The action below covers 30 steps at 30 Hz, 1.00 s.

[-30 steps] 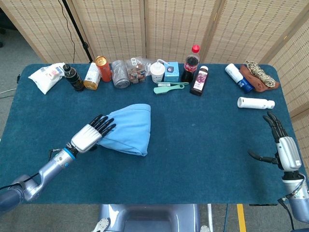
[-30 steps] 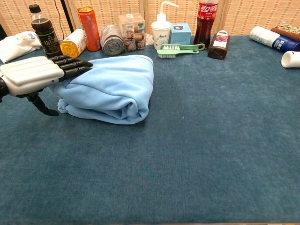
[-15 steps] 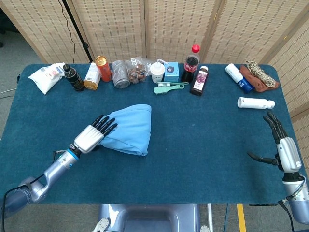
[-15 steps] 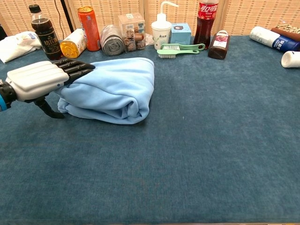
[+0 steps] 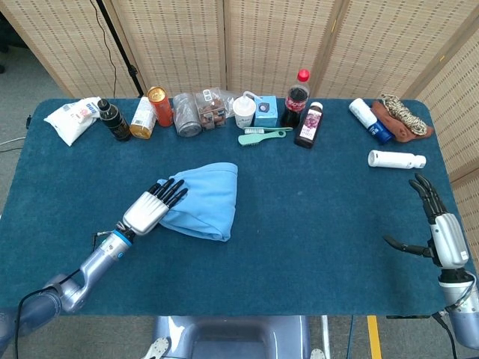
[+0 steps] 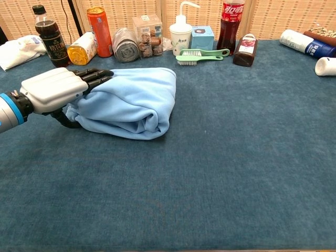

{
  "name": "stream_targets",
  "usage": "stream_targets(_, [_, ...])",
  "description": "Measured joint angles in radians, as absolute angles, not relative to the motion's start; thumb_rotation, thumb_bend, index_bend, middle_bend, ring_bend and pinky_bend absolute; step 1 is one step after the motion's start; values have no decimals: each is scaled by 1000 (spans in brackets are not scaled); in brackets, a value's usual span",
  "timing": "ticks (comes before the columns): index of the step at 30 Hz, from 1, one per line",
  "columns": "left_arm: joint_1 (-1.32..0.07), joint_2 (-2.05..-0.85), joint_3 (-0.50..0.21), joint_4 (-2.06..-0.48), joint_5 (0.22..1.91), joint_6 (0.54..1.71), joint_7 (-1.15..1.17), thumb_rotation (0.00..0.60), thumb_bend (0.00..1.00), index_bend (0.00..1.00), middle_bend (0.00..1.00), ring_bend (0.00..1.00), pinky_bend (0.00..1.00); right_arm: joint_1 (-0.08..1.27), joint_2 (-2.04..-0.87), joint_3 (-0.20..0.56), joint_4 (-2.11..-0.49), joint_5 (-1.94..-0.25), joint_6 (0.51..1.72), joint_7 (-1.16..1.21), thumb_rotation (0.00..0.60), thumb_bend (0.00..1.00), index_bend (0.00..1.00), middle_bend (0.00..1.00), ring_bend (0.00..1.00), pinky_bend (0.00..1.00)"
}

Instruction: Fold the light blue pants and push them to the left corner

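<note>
The light blue pants lie folded into a thick bundle left of the table's middle, also seen in the chest view. My left hand lies flat against the bundle's left side, fingers stretched out over the cloth and thumb low beside it; the chest view shows the same hand touching the fabric's edge. It holds nothing. My right hand hovers near the table's right edge, fingers straight and thumb spread, empty. The chest view does not show it.
Along the far edge stand a dark bottle, cans, a cola bottle, a green brush and a white bag. A white tube lies at the right. The blue table cloth spreads between the hands.
My left hand has slid to the right, further onto the pants, and the bundle has shifted slightly right with it. The right hand has barely moved.
</note>
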<state>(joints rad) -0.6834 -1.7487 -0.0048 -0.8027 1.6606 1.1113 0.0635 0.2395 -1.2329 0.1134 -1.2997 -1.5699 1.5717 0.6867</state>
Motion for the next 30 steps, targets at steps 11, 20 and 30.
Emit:
stream_targets(11, [-680, -1776, -1, -731, 1684, 1214, 5, 600, 833, 800, 666, 585, 618, 239, -1232, 114, -1299, -1580, 1573, 696, 600, 0, 0, 0, 0, 129])
stream_targets(20, [-677, -1761, 0, -701, 1680, 1240, -34, 600, 824, 826, 714, 614, 637, 238, -1234, 115, -1296, -1581, 1570, 697, 600, 0, 0, 0, 0, 129])
stream_targets(30, [-633, -1645, -4, -767, 1673, 1344, -62, 600, 824, 835, 719, 615, 638, 237, -1234, 116, -1302, -1588, 1576, 698, 600, 0, 0, 0, 0, 129])
